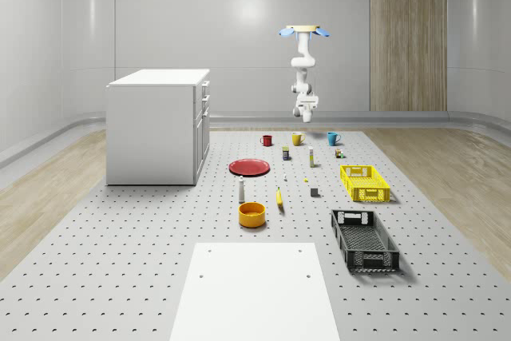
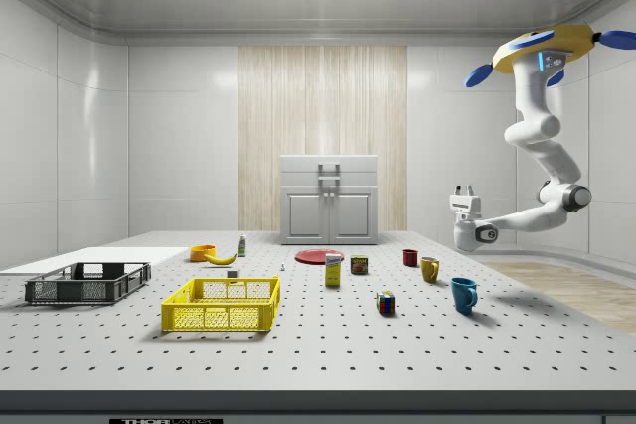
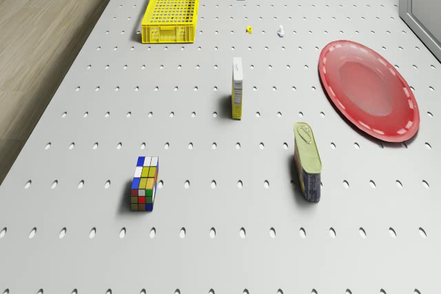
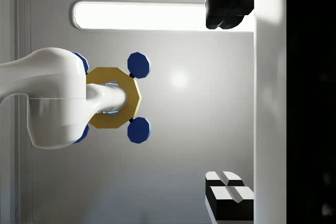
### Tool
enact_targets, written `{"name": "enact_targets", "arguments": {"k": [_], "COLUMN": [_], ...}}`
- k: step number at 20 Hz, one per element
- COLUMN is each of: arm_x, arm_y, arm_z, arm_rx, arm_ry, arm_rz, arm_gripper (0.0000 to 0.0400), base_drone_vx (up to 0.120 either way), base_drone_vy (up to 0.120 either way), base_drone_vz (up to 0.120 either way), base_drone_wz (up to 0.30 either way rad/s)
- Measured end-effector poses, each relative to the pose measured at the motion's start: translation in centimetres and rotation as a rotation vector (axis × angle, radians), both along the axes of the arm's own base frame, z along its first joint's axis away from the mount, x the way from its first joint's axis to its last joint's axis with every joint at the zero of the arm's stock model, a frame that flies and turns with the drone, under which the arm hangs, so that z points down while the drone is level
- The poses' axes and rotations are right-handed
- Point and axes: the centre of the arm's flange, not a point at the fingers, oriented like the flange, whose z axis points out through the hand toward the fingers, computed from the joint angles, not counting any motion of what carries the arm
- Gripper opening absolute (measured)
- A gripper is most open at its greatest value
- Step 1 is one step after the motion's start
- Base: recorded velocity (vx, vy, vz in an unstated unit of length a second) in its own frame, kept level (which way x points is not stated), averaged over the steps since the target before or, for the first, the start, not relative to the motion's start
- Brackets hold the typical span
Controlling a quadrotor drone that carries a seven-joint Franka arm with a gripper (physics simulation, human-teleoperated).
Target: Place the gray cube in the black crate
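Going near to far in the whole-scene view. Nearest is a white mat [image 1: 254,289]. Just past it, toward that view's right, is the black crate [image 1: 365,239], open-topped and empty. Next come the orange bowl [image 1: 251,214] and the banana [image 1: 279,196]. Then the gray cube [image 1: 314,192] sits on the table, between the banana and the yellow crate [image 1: 364,182], apart from both. Farther on are the red plate [image 1: 249,167], a can and a slim box, then three mugs.

I hover high over the far end, above the mugs. My arm is bent and my gripper [image 2: 463,189] points up, well off the table. Its fingers [image 4: 227,192] are spread wide and hold nothing.

Risks:
- The cube is small, so an off-centre close could nudge it or pinch a corner and drop it.
- The yellow crate is nearer the cube than the black one, so a wrong drop is possible.
- The arm has to swing from pointing up to pointing down, and that could sway the drone.
- A low descent could clip the slim box [image 3: 237,87] or the can [image 3: 307,160].

Room: the table between the cube and the black crate is bare, so that path is clear. The cabinet [image 1: 156,125] is well apart at that view's left. Both crates sit near the table's right edge, so there is little margin on that side.
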Motion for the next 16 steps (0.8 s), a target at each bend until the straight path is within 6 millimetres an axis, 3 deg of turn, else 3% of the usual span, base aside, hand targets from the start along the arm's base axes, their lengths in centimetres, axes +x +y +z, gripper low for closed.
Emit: {"name": "enact_targets", "arguments": {"k": [16], "arm_x": [-0.12], "arm_y": [0.44], "arm_z": [-0.01], "arm_rx": [-0.044], "arm_ry": [-0.012], "arm_rz": [-0.001], "arm_gripper": [0.04], "base_drone_vx": [0.12], "base_drone_vy": [0.0], "base_drone_vz": [0.0], "base_drone_wz": [0.0]}}
